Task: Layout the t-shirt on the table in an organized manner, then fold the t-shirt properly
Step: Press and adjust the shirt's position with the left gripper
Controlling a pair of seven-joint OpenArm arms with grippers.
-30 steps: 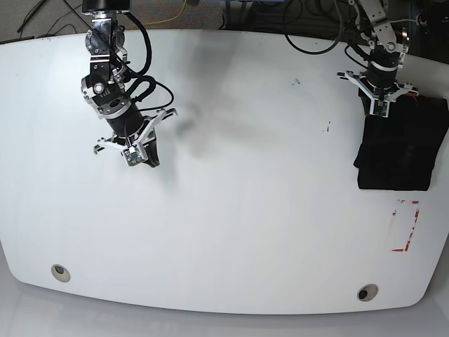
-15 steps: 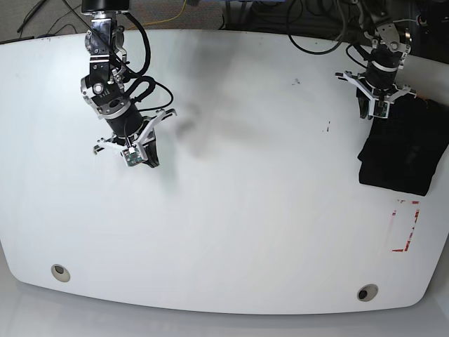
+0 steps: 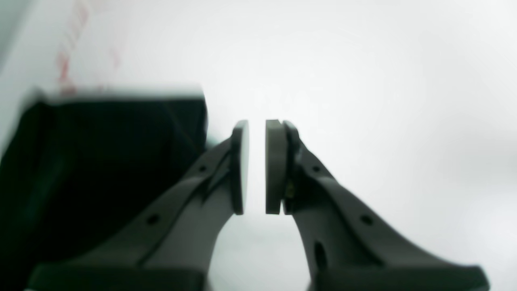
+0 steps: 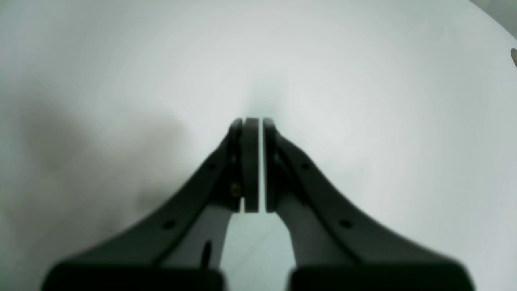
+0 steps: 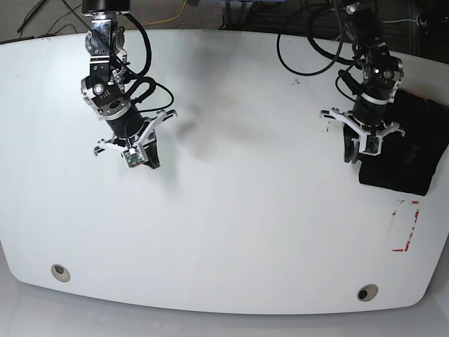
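The black t-shirt [image 5: 410, 151] lies folded into a compact bundle at the right edge of the white table [image 5: 245, 210]. My left gripper [image 5: 353, 156] hangs just beside the bundle's left edge, apart from it. In the left wrist view the left gripper [image 3: 257, 165] has only a narrow slit between its pads and holds nothing, with the t-shirt [image 3: 101, 161] dark to its left. My right gripper [image 5: 149, 158] hovers over bare table at the left. In the right wrist view the right gripper [image 4: 253, 165] is shut and empty.
A red rectangular outline [image 5: 407, 225] is marked just below the bundle near the right rim. Round holes sit at the front left [image 5: 60, 272] and front right [image 5: 367, 293]. Cables hang behind the table's far edge.
My left arm has swung from above the bundle's top edge down to its left side. The bundle shifted slightly at first. The right arm has not moved.
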